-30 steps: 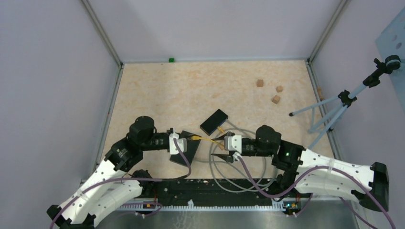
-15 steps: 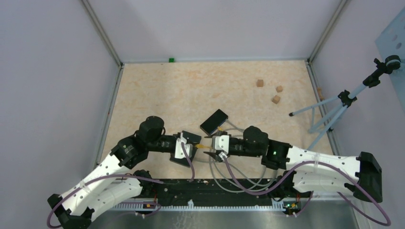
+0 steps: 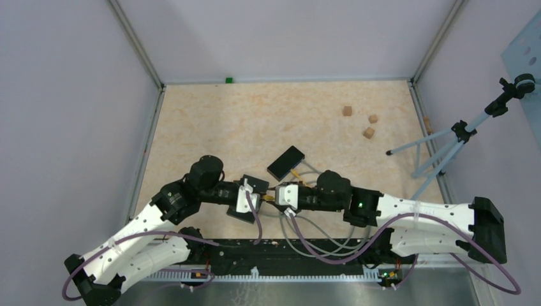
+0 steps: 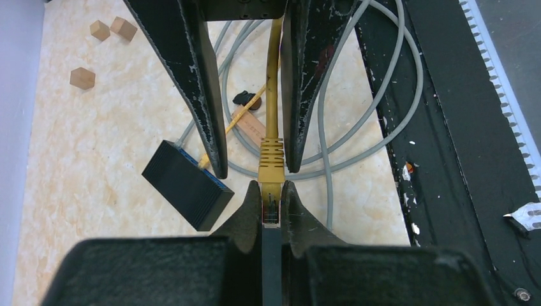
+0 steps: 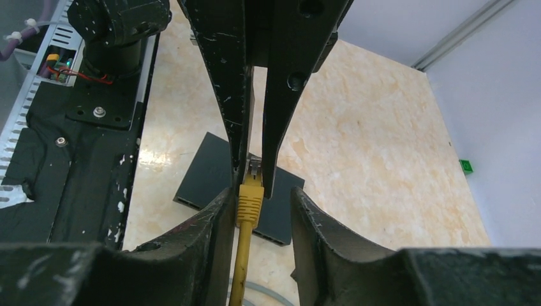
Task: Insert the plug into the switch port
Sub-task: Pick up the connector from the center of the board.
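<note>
Holding the plug (image 4: 271, 209) w/ the left gripper (image 4: 271, 191): its fingers are pressing together on the clear tip, no gap showing. The right gripper (image 5: 260, 194) is straddling the yellow boot (image 4: 270, 156) just behind, jaws apart w/ daylight on at least one side, so not clamping yet afaict. Plug is hanging off the table betw. the two grippers, over a flat dark slab (image 5: 204, 175). It's sitting near but not touching the black box (image 4: 188, 191) that has other leads in it. That's prob. the switch, tho I can't tell which port is free.

Judging handling: plug is light, hard plastic, w/ a thin latch tab that could snap. The cable (image 4: 273, 76) is springy and will be tugging sideways. I'm reckoning the best hold is on the boot's flat sides, close behind the tip, keeping off the tab.

Looking for brands or print: none I can read on plug, boot or box.
</note>
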Robot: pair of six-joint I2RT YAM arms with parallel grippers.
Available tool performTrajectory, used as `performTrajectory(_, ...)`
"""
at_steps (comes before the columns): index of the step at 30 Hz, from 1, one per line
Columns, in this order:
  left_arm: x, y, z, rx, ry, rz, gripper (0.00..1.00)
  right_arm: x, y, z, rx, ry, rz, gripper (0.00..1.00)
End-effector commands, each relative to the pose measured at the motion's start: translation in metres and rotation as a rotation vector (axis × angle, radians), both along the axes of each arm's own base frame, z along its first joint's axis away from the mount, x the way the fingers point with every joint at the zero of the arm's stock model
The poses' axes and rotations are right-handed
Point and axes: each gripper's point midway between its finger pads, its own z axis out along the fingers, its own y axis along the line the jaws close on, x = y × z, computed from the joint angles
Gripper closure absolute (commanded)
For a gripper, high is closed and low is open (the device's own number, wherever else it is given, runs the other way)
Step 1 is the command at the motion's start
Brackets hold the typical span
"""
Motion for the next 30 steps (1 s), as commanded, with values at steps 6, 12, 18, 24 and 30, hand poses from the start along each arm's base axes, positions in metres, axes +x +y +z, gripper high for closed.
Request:
performTrajectory(6,0.001,-0.004,0.021,-0.047,-0.029,0.003,1.0,-0.004,0.011,0.017,0.01,-0.034,0.021,0.7)
performTrajectory(12,0.002,-0.004,0.02,-0.045,-0.028,0.007,1.0,-0.003,0.008,0.011,-0.025,-0.051,0.013,0.65)
performTrajectory(18,0.002,-0.004,0.02,-0.047,-0.026,0.008,1.0,-0.003,0.007,0.015,-0.012,-0.064,0.016,0.98)
performTrajectory(24,0.002,-0.001,0.031,-0.1,-0.051,0.037,0.24,-0.004,-0.001,0.02,0.059,-0.055,-0.004,1.0)
performTrajectory(30,-0.008,0.003,0.046,-0.25,-0.065,0.058,0.01,-0.007,-0.029,0.044,0.231,-0.062,-0.052,1.0)
